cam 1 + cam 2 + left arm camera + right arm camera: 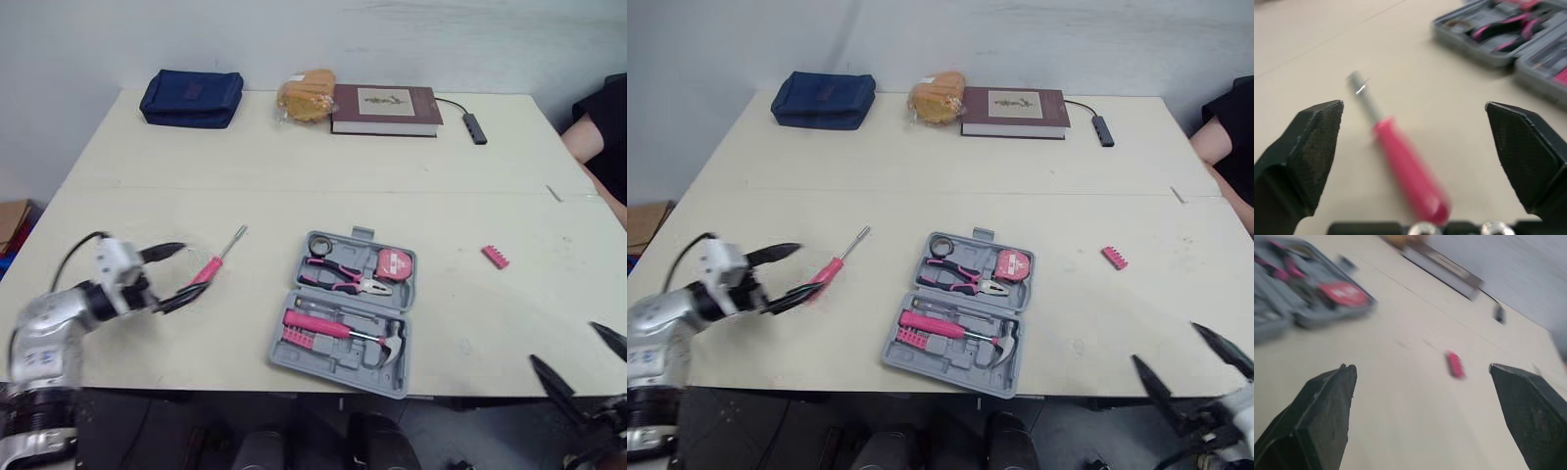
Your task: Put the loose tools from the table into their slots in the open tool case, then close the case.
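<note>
Clearly, left gripper (196, 266) fingers stand apart flanking the pink screwdriver (217, 258), lower left; right gripper (563, 343) fingers, also apart, seemingly overhang the tabletop (294, 166) edge.

Surfaces, matt unless noted.
Grey plastic tool case (323, 368); screwdriver (217, 257) with glossy pink plastic handle, bright metal shaft; table (294, 157) smooth.
</note>
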You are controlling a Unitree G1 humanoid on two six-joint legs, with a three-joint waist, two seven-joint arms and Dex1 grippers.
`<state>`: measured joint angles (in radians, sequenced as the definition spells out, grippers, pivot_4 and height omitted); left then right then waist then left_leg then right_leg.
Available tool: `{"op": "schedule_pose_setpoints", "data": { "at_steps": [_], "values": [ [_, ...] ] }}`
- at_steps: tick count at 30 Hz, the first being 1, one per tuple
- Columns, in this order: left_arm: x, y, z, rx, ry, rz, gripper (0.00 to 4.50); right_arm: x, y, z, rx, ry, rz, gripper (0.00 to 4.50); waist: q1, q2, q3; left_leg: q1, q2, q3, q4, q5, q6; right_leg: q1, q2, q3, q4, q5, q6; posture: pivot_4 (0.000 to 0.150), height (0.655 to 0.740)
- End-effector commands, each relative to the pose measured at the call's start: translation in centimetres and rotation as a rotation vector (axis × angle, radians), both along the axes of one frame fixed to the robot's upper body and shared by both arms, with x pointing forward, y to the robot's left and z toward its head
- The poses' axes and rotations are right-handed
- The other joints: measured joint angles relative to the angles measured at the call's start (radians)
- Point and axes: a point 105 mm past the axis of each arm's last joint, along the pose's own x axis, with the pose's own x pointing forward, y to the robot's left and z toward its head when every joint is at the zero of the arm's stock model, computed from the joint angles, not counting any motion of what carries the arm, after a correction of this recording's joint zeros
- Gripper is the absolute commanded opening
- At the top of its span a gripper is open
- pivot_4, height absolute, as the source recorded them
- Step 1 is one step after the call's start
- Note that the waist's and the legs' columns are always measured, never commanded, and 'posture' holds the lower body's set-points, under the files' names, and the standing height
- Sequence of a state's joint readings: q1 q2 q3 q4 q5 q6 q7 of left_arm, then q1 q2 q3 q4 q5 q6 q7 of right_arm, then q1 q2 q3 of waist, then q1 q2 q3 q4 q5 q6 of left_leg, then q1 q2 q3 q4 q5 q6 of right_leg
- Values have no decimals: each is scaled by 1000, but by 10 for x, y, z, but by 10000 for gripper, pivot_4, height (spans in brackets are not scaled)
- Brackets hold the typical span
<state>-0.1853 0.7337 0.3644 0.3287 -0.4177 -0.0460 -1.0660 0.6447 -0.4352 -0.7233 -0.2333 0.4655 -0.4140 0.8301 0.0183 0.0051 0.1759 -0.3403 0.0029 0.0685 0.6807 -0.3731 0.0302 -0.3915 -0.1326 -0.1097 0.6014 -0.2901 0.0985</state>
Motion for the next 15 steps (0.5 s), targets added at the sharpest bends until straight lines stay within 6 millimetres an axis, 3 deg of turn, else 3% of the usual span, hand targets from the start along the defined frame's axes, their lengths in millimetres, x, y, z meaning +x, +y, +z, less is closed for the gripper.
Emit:
{"op": "schedule_pose_setpoints", "data": {
  "at_steps": [1,4,8,10,15],
  "values": [
    [-13,60,4,-29,-27,257,44382,-13,-35,0,22,-39,-186,45000,0,1,0,0,0,0,0,-1,-2,0,0,0,0,0,0,1500,7400],
    [-36,101,-5,-42,4,438,44382,-29,-59,-12,55,-26,-306,45000,-1,1,1,1,1,0,-2,-3,-6,-1,0,0,0,-1,-1,1500,7400],
    [-53,114,-15,-36,38,507,44382,-47,-77,-28,71,21,-390,45000,2,2,1,2,0,1,-7,-3,-6,-1,-1,0,-2,-1,-2,1500,7400],
    [-52,107,-13,-47,28,489,44382,-53,-81,-33,85,38,-405,45000,4,3,2,2,0,1,-8,-3,-6,-1,-1,0,-3,-1,-2,1500,7400],
    [-31,78,-2,-91,-34,407,44382,-44,-75,-29,91,10,-372,45000,4,3,2,4,0,1,-12,-1,-8,0,-2,1,-4,-1,-2,1500,7400]
  ]
}}
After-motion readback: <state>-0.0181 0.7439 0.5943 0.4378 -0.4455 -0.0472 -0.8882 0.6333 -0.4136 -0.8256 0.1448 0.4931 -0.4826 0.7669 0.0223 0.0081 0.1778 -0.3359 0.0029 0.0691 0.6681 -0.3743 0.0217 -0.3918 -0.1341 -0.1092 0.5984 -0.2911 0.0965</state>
